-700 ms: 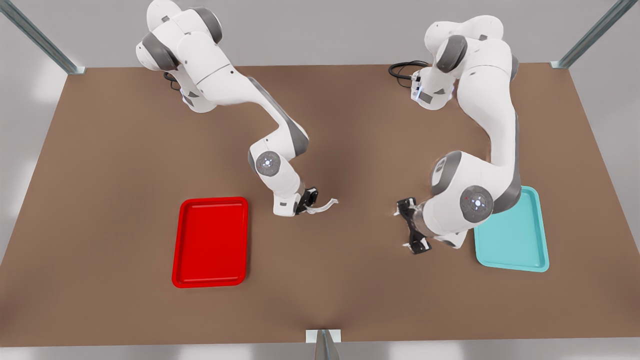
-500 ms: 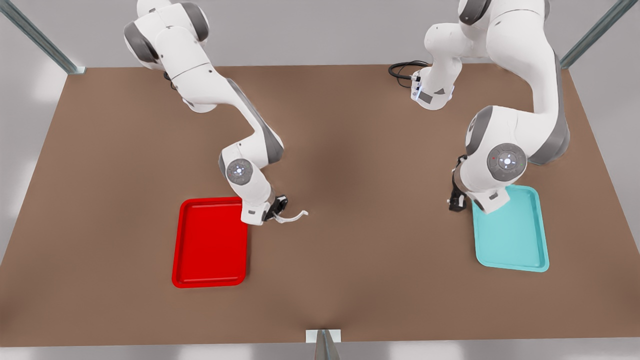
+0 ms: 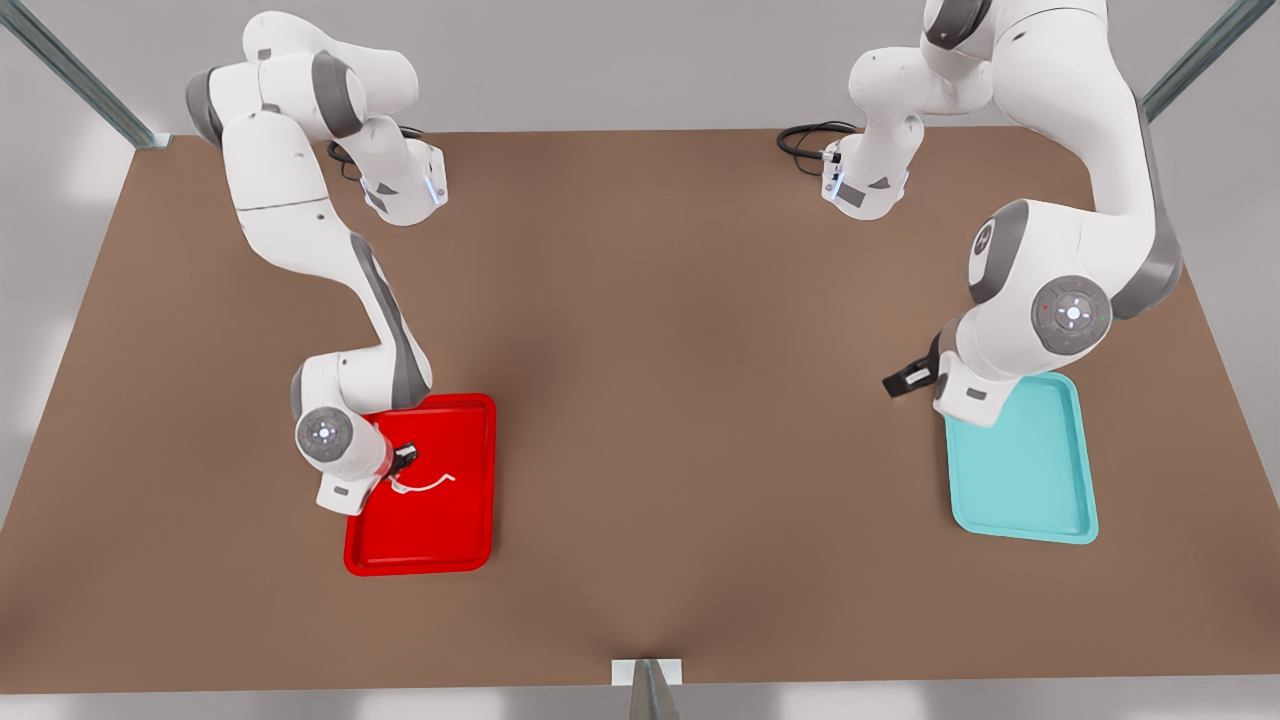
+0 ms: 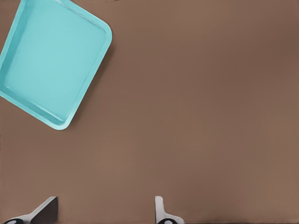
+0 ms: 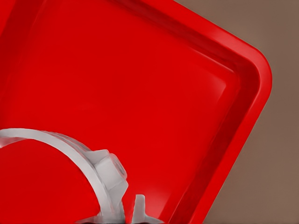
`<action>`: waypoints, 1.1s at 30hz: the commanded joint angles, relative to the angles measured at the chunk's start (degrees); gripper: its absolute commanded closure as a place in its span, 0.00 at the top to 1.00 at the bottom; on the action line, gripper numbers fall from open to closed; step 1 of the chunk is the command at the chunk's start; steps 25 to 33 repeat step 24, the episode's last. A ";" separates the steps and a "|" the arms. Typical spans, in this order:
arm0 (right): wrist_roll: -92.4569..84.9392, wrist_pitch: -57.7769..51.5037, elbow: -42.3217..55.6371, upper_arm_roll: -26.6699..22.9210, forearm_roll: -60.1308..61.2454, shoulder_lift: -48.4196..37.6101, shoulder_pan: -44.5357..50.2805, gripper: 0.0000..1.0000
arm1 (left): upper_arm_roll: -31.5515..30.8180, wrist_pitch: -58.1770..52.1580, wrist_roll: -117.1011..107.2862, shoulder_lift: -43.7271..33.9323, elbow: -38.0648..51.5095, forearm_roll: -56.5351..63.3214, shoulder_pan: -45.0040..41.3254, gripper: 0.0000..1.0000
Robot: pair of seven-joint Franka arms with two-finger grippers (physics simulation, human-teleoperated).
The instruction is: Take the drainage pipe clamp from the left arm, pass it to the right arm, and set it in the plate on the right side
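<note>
Right tool (image 3: pixel 402 470): clamped on one end of small thin white half-ring drainage pipe clamp (image 3: pixel 428 485), above bright red rectangular shallow plate (image 3: pixel 470 415), front view's left. Left tool (image 4: pixel 105 212): fingers apart, empty, near teal rectangular tray (image 3: pixel 1030 500), over brown counter (image 3: pixel 680 400).

A broad, matte brown rectangular surface (image 3: pixel 680 300) fills the scene, darker toward its middle. Behind it stands a plain pale grey wall (image 3: pixel 620 60). Grey metal frame struts slant in at the far corners (image 3: pixel 85 80) (image 3: pixel 1185 70), and another (image 3: pixel 648 690) meets the near edge. A black cable (image 3: pixel 805 140) coils at the far edge.
</note>
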 commanded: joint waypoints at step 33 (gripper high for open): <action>20.87 -49.04 14.70 -0.09 4.44 -26.18 0.90 1.00 | -0.64 -0.20 39.87 -0.51 -0.34 2.11 0.18 1.00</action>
